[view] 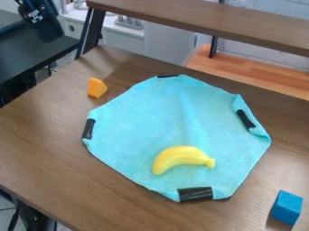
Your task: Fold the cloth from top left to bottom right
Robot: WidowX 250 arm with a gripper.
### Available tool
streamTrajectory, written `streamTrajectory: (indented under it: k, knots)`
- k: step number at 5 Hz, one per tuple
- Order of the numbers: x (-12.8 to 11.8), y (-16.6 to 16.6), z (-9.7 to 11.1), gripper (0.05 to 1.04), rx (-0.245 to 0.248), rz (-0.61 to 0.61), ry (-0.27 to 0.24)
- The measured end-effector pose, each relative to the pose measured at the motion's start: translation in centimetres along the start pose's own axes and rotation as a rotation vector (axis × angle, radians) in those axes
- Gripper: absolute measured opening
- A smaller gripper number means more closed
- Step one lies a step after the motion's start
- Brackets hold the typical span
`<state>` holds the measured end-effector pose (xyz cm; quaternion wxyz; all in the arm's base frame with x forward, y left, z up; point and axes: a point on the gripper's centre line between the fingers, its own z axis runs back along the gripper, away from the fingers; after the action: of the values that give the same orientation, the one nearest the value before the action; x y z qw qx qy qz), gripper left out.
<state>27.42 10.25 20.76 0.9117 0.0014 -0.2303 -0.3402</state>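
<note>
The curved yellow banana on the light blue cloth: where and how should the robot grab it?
Probably by the middle of the banana, from above, jaws across its narrow width: it lies on its side on the cloth, long and slim.

A raised brown wooden shelf (199, 20) on dark supports (91, 31) spans behind the brown wood-grain table (42, 140), with whitish cabinetry (164, 45) beyond.

The blue cloth (151, 117) lies spread on the table (54, 149), its rim slightly curled near 3 o'clock. Black tape marks it at 12, 2, 6 and 9 o'clock. On it, toward 6 o'clock from its middle, rests the banana (180, 155). Apart from the cloth sit the orange wedge (95, 88) at 10 o'clock and the blue block (286, 206) at 4.
</note>
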Motion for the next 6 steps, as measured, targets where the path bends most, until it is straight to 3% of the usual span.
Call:
streamTrajectory:
  k: [1, 2, 4, 5, 6]
  knots:
    - [-0.3, 1.8, -3.1, 0.993, -0.027, -0.008, -0.007]
    - [-0.2, 3.5, -6.2, 0.993, 0.007, -0.006, -0.006]
    - [2.5, 6.5, -8.8, 0.993, 0.052, -0.042, -0.063]
    - [4.1, 7.5, -11.4, 0.993, 0.051, -0.048, -0.078]
    - [4.4, 8.5, -15.3, 0.993, 0.062, -0.037, -0.038]
